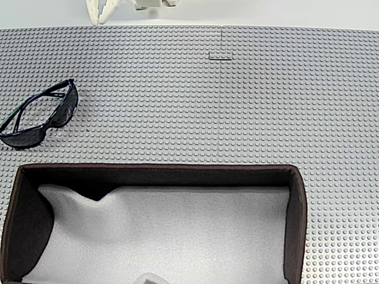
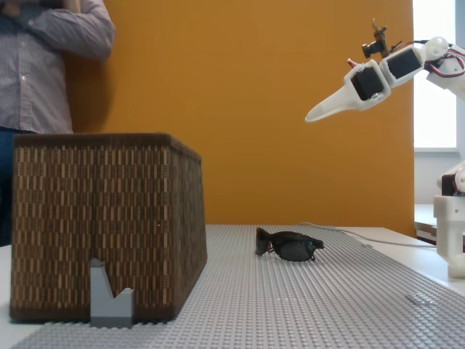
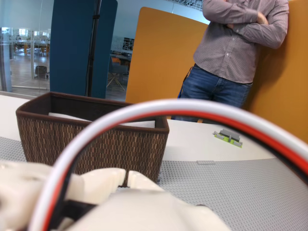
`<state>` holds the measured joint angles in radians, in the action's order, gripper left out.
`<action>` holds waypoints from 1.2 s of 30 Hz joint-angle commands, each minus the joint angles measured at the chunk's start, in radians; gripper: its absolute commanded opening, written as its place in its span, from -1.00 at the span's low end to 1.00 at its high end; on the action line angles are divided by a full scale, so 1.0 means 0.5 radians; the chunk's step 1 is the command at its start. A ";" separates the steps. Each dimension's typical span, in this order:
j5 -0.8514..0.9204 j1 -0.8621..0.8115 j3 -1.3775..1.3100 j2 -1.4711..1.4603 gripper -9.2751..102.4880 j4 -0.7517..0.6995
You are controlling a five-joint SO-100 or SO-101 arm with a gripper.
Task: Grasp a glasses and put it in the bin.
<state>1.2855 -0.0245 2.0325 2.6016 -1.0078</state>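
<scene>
The glasses (image 1: 41, 115) are glossy black wraparound sunglasses lying on the grey studded baseplate (image 1: 237, 106) at the left of a fixed view; from the side they rest mid-table (image 2: 289, 246). The bin (image 1: 154, 171) is a large box with dark brown woven walls (image 2: 109, 218) and white foam inside, standing along the near edge. My white gripper (image 1: 102, 18) hangs at the far edge of the plate, raised high in the air (image 2: 314, 115), far from the glasses. Its fingers (image 3: 101, 185) lie together with nothing between them, pointing toward the bin (image 3: 96, 139).
A person in a checked shirt and jeans (image 3: 236, 48) stands behind the bin with folded arms (image 2: 51, 65). A small grey brick piece (image 2: 110, 298) leans against the bin's outer wall. A red and white cable (image 3: 192, 113) arcs across the wrist view.
</scene>
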 commanded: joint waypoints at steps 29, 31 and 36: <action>-2.286 -0.960 0.181 -0.190 -0.64 0.549; -2.344 -1.046 0.230 -0.227 -0.56 0.476; -2.372 -1.150 0.457 -0.362 -0.47 0.402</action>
<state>0.0828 -0.5676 2.2074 2.4482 -0.7915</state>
